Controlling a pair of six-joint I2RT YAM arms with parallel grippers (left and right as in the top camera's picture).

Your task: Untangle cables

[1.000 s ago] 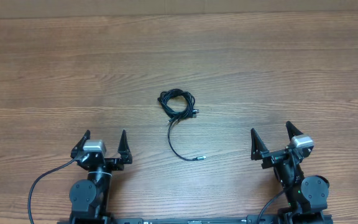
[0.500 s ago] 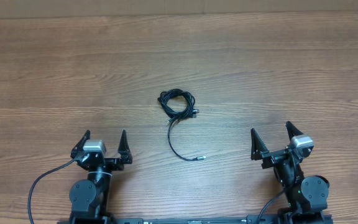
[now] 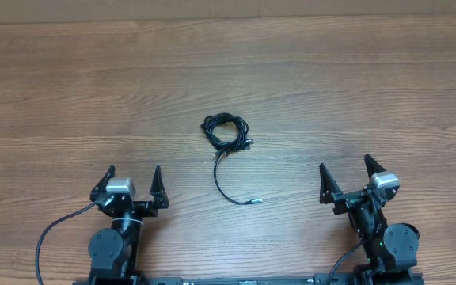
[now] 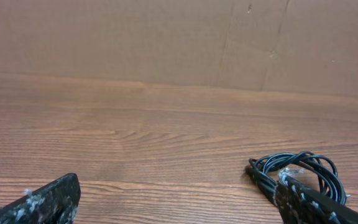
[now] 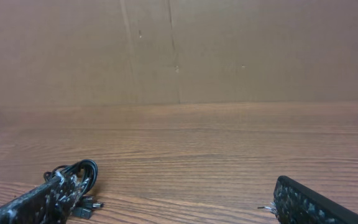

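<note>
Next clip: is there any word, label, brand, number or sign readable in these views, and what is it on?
None can be read.
The cables, the wooden table and the cardboard wall carry no print.
The left tool and right tool show no legible marking; any on the arm bodies is too small to tell.
</note>
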